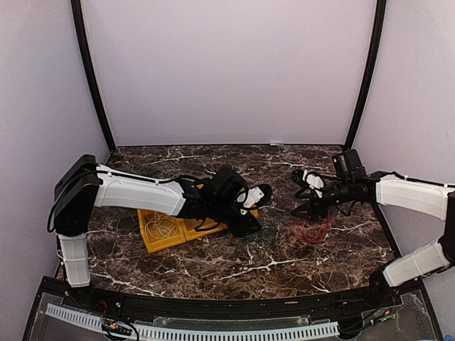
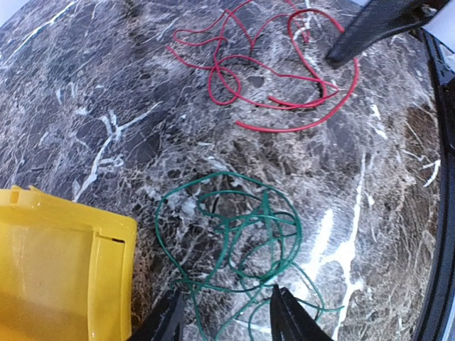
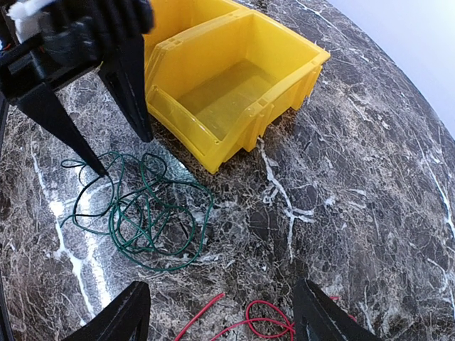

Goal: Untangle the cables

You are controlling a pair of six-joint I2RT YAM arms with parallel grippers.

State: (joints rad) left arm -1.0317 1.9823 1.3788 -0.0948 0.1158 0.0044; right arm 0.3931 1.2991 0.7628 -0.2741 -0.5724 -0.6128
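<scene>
Left hand (image 2: pixel 224 316) is spread, its 2 tips at the rim of the green cable (image 2: pixel 234 227) mid-tabletop; the coil lies just ahead. Right hand (image 3: pixel 220 316), also spread, hovers over the red cable (image 2: pixel 270 71) nearer the right edge.

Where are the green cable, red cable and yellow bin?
green cable (image 2: pixel 269 217), left wrist view, crossing strands mid-coil.
red cable (image 2: pixel 226 71), left wrist view, left small loop.
yellow bin (image 3: pixel 186 128), right wrist view, near wall.

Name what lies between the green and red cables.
Only bare marble table, seen in the left wrist view; the green cable and red cable lie apart.
</scene>
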